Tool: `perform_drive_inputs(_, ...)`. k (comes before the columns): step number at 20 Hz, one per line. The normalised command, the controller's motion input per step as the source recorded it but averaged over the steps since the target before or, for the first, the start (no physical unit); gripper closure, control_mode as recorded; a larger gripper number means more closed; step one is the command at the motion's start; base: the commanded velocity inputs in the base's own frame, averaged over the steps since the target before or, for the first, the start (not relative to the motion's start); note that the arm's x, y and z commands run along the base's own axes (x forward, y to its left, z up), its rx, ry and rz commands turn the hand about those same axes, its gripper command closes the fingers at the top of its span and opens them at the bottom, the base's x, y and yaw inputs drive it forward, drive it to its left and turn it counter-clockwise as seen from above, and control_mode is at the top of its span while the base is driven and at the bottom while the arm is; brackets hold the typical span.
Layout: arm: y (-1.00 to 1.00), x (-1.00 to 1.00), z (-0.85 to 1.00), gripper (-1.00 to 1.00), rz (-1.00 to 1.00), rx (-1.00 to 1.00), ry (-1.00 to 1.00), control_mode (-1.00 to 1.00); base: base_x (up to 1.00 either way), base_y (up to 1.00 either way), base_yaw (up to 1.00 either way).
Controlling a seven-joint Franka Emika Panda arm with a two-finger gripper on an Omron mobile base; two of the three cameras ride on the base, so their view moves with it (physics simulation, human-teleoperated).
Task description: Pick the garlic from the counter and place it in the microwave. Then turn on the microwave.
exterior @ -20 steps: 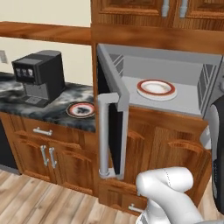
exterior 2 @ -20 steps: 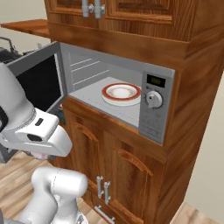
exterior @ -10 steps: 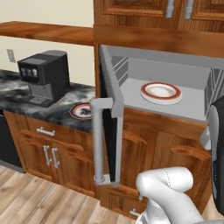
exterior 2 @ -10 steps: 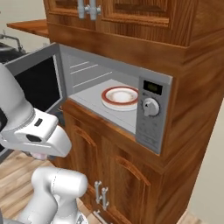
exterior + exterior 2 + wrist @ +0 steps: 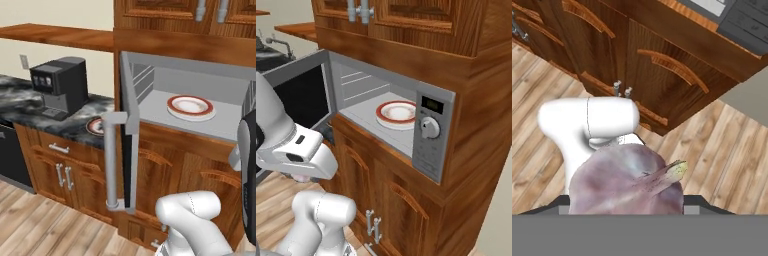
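- Garlic (image 5: 627, 180) sits big in the hand view, pinched in the gripper (image 5: 626, 210); the jaws stand part-spread around the bulb, over wood floor (image 5: 722, 150) beside cabinet doors (image 5: 637, 65).
- Left base view: microwave (image 5: 200, 95) door (image 5: 131, 150) swung wide, a red-rimmed plate (image 5: 191, 106) inside; counter (image 5: 65, 122) on the left carries the coffee machine (image 5: 59, 85) and another plate (image 5: 95, 126).
- Right base view: bare cavity floor lies in front of the plate, knob (image 5: 429, 128) to the right.

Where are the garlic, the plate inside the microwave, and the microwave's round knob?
garlic (image 5: 624, 180), hand view, on the bulb's rounded body.
plate (image 5: 398, 112), right base view, on its pale centre.
knob (image 5: 429, 128), right base view, on the knob's face.
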Motion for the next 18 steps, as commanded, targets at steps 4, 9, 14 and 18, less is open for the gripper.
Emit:
perform_drive_inputs(4,0.0,0.0,0.0,1.0,0.0,0.0,0.0,1.0,0.0,-0.33,0.2)
perform_drive_inputs(9,0.0,0.0,0.0,1.0,0.0,0.0,0.0,1.0,0.0,-0.51,0.2)
perform_drive_inputs(14,0.0,0.0,0.0,1.0,0.0,0.0,0.0,1.0,0.0,-0.42,0.14)
perform_drive_inputs(18,0.0,0.0,0.0,1.0,0.0,0.0,0.0,1.0,0.11,0.07,0.01)
